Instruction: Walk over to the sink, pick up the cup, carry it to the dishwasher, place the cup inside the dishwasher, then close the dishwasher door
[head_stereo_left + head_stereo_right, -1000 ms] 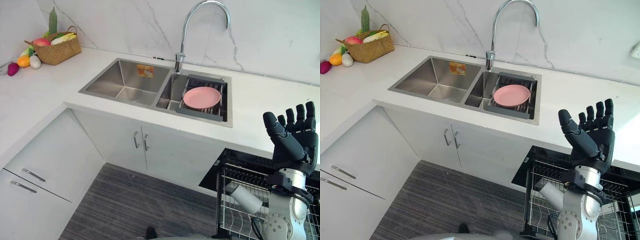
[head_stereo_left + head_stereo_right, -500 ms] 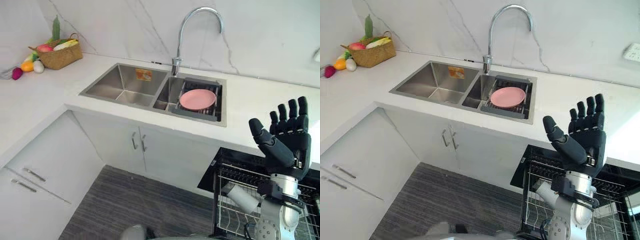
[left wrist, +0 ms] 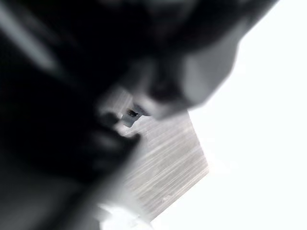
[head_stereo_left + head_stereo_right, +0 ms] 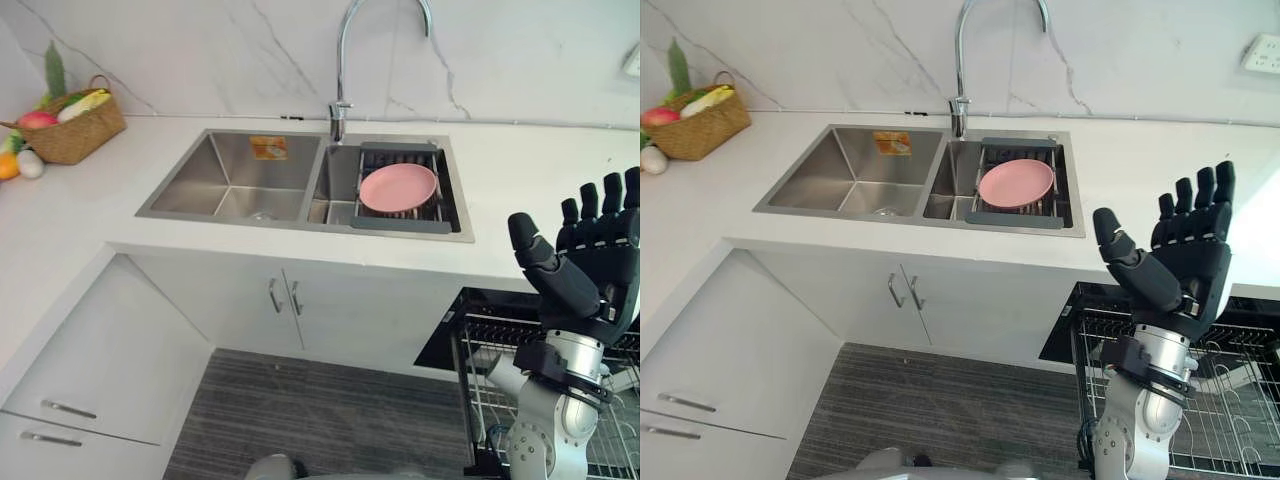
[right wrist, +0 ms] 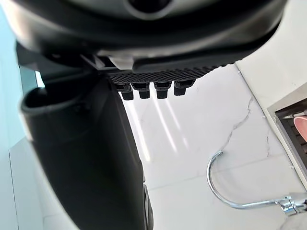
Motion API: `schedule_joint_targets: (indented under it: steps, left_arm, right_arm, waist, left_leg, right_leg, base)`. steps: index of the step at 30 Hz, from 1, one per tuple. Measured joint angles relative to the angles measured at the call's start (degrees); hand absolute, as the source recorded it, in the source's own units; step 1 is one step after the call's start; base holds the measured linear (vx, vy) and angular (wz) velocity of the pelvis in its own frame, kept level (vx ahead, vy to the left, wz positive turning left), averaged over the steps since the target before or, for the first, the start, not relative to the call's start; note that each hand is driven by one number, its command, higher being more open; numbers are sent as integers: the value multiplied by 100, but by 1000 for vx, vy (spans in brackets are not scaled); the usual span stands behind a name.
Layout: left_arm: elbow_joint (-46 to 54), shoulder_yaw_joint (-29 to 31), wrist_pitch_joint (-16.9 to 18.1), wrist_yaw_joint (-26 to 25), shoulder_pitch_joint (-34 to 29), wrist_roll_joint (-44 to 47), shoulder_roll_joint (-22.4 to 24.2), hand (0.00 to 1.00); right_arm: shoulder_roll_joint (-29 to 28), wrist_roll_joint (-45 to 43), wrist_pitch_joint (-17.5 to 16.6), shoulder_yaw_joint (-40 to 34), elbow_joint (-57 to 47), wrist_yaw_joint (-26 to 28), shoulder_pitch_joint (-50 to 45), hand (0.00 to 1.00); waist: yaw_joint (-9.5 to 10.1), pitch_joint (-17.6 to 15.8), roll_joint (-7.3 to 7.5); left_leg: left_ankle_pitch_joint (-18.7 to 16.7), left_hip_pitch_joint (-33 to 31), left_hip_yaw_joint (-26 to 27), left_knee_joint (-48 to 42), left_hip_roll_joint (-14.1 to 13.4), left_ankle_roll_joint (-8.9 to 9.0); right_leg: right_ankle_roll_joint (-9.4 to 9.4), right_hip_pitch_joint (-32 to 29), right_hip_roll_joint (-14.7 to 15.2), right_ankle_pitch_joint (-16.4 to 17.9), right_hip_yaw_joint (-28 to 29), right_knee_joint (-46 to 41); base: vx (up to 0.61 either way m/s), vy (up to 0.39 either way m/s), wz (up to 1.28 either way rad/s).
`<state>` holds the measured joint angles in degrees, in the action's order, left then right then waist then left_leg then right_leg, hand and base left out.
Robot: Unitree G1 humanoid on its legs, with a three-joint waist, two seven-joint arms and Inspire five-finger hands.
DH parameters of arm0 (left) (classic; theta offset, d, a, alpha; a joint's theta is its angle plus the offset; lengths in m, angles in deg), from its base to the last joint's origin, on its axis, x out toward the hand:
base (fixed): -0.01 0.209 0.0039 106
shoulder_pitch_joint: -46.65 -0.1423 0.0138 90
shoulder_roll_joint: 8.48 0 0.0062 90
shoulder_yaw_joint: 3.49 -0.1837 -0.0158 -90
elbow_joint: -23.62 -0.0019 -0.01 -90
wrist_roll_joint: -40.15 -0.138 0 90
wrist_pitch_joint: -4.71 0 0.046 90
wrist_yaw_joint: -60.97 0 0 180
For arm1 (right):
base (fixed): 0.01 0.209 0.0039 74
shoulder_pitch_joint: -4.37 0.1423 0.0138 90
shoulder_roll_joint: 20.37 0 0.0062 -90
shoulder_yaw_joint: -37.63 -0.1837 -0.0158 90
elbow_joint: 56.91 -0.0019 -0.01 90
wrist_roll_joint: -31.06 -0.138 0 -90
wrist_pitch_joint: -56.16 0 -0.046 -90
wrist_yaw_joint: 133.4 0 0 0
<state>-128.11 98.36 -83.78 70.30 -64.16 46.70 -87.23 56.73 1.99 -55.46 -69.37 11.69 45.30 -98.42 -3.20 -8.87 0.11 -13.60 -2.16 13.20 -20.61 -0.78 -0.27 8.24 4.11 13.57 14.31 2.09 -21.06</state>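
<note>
A white marble table (image 4: 540, 170) runs round a kitchen corner. Set in it is one steel sink (image 4: 190, 175) with two basins side by side. One tall curved tap (image 4: 338, 108) stands at the sink's 12 o'clock edge, between the basins. The left basin is bare. A grey drain rack (image 4: 400, 226) lies across the right basin, and one round pink plate (image 4: 398, 187) lies flat on it.

At 9 o'clock from the sink, well apart from it, stands one woven basket (image 4: 75, 135) of vegetables. Two loose ones, an orange one (image 4: 5, 165) and a white one (image 4: 30, 163), lie on the table just beside it.

Below the sink are white cupboard doors with two upright handles (image 4: 275, 295) close together. At 7 o'clock are two drawers, each with one level handle (image 4: 68, 408). The floor (image 4: 320, 410) is grey and striped.

At 4 o'clock from the sink the dishwasher (image 4: 448, 335) stands open under the table, with one wire rack (image 4: 1230, 410) drawn out. One white cup (image 4: 500, 368) lies on its side in that rack, partly hidden behind the right forearm.

The right hand (image 4: 600, 275) is raised above the rack, fingers straight and spread, thumb out, holding nothing. The left hand (image 3: 72, 120) is a dark blur in its wrist view; whether it is clenched or released cannot be told.
</note>
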Motion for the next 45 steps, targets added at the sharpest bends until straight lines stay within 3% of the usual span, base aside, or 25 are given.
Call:
schedule_joint_targets:
  steps: [1, 4, 6, 8, 9, 12, 13, 15, 16, 17, 19, 20, 23, 25, 26, 27, 28, 29, 31, 32, 34, 35, 37, 43, 45]
  left_arm:
    - [-4, -10, -5, 9, -8, -3, -1, 100]
    - [-27, -246, -37, 44, -24, -100, -95, 100]
    - [-18, -419, -74, 63, -30, -93, -122, 100]
    - [32, -484, -109, 55, -38, -81, -165, 100]
    - [33, -516, -120, 52, -36, -73, -182, 100]
    - [37, -587, -144, 57, -35, -61, -238, 100]
    - [36, -631, -169, 73, -41, -80, -293, 100]
    - [44, -698, -171, 105, -100, -96, -410, 100]
    - [19, -677, -202, 86, -100, -99, -441, 100]
    - [26, -683, -207, 87, -108, -100, -381, 100]
    - [30, -671, -207, 86, -131, -99, -328, 100]
    - [32, -667, -207, 86, -135, -99, -323, 100]
    - [34, -659, -182, 59, -124, -99, -301, 100]
    - [24, -584, -155, -68, -179, -100, -145, 100]
    - [24, -462, -58, -160, -183, -91, -103, 100]
    - [109, -334, 16, -256, -115, -21, -18, 100]
    - [165, -314, 39, -311, -102, 48, 34, 100]
    - [248, -240, 41, -387, -102, 93, 107, 100]
    - [343, -110, 100, -430, -134, 45, 228, 100]
    - [425, -68, 153, -445, -166, 6, 269, 100]
    - [543, -17, 273, -456, -215, -109, 301, 100]
    - [534, 17, 319, -457, -227, -161, 312, 100]
    - [489, -7, 324, -465, -210, -367, 291, 100]
    - [281, -316, 325, -495, -149, -377, 78, 100]
    - [265, -425, 339, -490, -168, -381, 13, 100]
  right_arm:
    - [-16, 1, 3, -24, -8, -19, -2, 100]
    - [-99, 11, 5, -74, -182, -135, -21, 100]
    - [-97, 97, 3, 4, -266, -120, -12, 100]
    - [-100, 115, 3, 10, -230, -63, -8, 100]
    - [-98, 114, 3, 6, -205, -8, 7, 100]
    - [-91, 113, 3, 1, -154, 84, 78, 100]
    - [-79, 111, -5, 3, -150, 130, 113, 100]
    - [-48, 107, -65, 28, -159, 157, 137, 100]
    - [53, 103, -110, 34, -114, 153, 177, 100]
    - [118, 106, -91, 67, -54, 147, 206, 100]
    - [129, 109, -92, 114, -57, 146, 212, 100]
    - [111, 110, -90, 109, -57, 116, 204, 100]
    - [110, 111, -91, 163, -85, 127, 213, 100]
    - [156, 114, -88, 229, -63, 160, 202, 100]
    - [162, 115, -126, 250, -70, 167, 238, 100]
    - [216, 118, -119, 211, -69, 166, 229, 100]
    - [262, 122, -116, 208, -70, 164, 236, 100]
    - [287, 174, -102, 214, -69, 152, 233, 100]
    - [286, 232, -117, 138, -65, 116, 260, 100]
    - [286, 232, -117, 97, -47, 111, 315, 100]
    - [288, 233, -116, 104, 2, 113, 333, 100]
    - [294, 234, -102, 167, 96, 120, 325, 100]
    - [316, 243, -96, 208, 129, 131, 338, 100]
    - [457, 267, -2, 149, 128, 211, 382, 100]
    - [463, 859, 102, 150, 130, 272, 382, 100]
  waist:
    - [-1, -4, 5]
    - [-13, -33, 54]
    - [25, -30, 53]
    - [39, -7, 14]
    - [38, -41, 6]
    - [44, -151, -21]
    - [52, -164, -7]
    - [47, -128, 102]
    - [48, -145, 85]
    - [75, -108, -14]
    - [68, -125, -66]
    - [61, -121, -116]
    - [86, -142, -133]
    - [94, -105, -340]
    - [94, -114, -306]
    - [94, -157, -370]
    - [106, -182, -398]
    - [145, -236, -368]
    - [250, -257, -309]
    - [283, -252, -301]
    - [322, -250, -304]
    - [380, -236, -326]
    - [375, -162, -380]
    - [318, -117, -319]
    - [335, -96, -291]
  left_leg:
    - [2, 86, 18, 92, 49, -25]
    - [-41, 544, 65, 360, 216, -225]
    - [-74, 740, 224, 538, 245, -341]
    - [-47, 795, 348, 687, 173, -419]
    - [-35, 882, 382, 791, 101, -411]
    - [-35, 1170, 367, 917, -79, -408]
    - [-38, 1292, 361, 915, -119, -403]
    - [-132, 1469, 315, 875, -64, -236]
    - [-289, 1555, 187, 823, -108, -21]
    - [-299, 1562, 42, 838, -232, -3]
    - [-344, 1553, -48, 861, -361, 73]
    - [-437, 1544, -87, 861, -494, 228]
    - [-613, 1539, -25, 672, -648, 324]
    - [-719, 1557, 65, 470, -883, 404]
    - [-801, 1245, 27, -274, -974, 373]
    - [-671, 655, -42, -1404, -1176, 293]
    - [-504, 442, -51, -1891, -1284, 226]
    - [-104, 180, -113, -2590, -1385, 192]
    - [-442, 45, -168, -2186, -1171, 213]
    - [-525, -53, -193, -1401, -936, 158]
    - [-356, -128, -314, -196, -673, 255]
    - [120, -48, -337, 223, -622, 271]
    - [741, 214, -230, 581, -591, 185]
    - [895, 640, -119, 1282, -242, 49]
    - [896, 793, -148, 1420, -207, 48]
  right_leg:
    - [-30, -154, 38, -17, -38, -348]
    - [-526, -727, 274, -344, -217, -1907]
    - [-642, -1147, 404, -758, -302, -2593]
    - [-647, -1388, 384, -502, -706, -2731]
    - [-608, -1474, 259, -230, -1042, -2630]
    - [-667, -1509, -22, 61, -1696, -2037]
    - [-658, -1555, -66, 37, -1848, -1594]
    - [-752, -1573, -96, -674, -1801, -724]
    - [-604, -1548, -177, -833, -1686, -707]
    - [-631, -1514, -313, -818, -1664, -620]
    - [-684, -1491, -494, -793, -1669, -487]
    - [-742, -1486, -648, -762, -1689, -447]
    - [-780, -1447, -806, -679, -1668, -481]
    - [-814, -1305, -1020, -549, -1705, -360]
    - [-859, -1266, -1020, -528, -1713, -311]
    - [-888, -1115, -1057, -548, -1830, -142]
    - [-928, -985, -1085, -577, -1857, -9]
    - [-993, -656, -1094, -642, -1886, 296]
    - [-974, -398, -958, -708, -1891, 570]
    - [-962, -344, -862, -712, -1888, 667]
    - [-868, -282, -799, -773, -1857, 842]
    - [-790, -175, -827, -831, -1780, 1000]
    - [-614, 91, -894, -1090, -1669, 1455]
    - [-414, 438, -694, -1361, -1645, 2022]
    - [-413, 558, -676, -1361, -1689, 2044]
  base:
    - [88, 114, -12]
    - [153, 133, -7]
    - [164, 121, -29]
    - [174, 52, -32]
    - [179, 0, -28]
    - [154, -64, -15]
    - [153, -120, 0]
    - [179, -150, 8]
    - [197, -182, -6]
    - [182, -186, -15]
    - [99, -166, -21]
    - [36, -165, -14]
    - [-25, -107, -13]
    - [1, -87, -10]
    - [57, -45, 15]
    - [76, -43, 23]
    - [89, -48, 30]
    - [128, -23, 24]
    - [107, -9, 16]
    - [89, 7, 5]
    - [106, 33, -9]
    - [120, 53, -26]
    - [242, 116, -35]
    - [171, 80, -5]
    - [118, 47, 8]
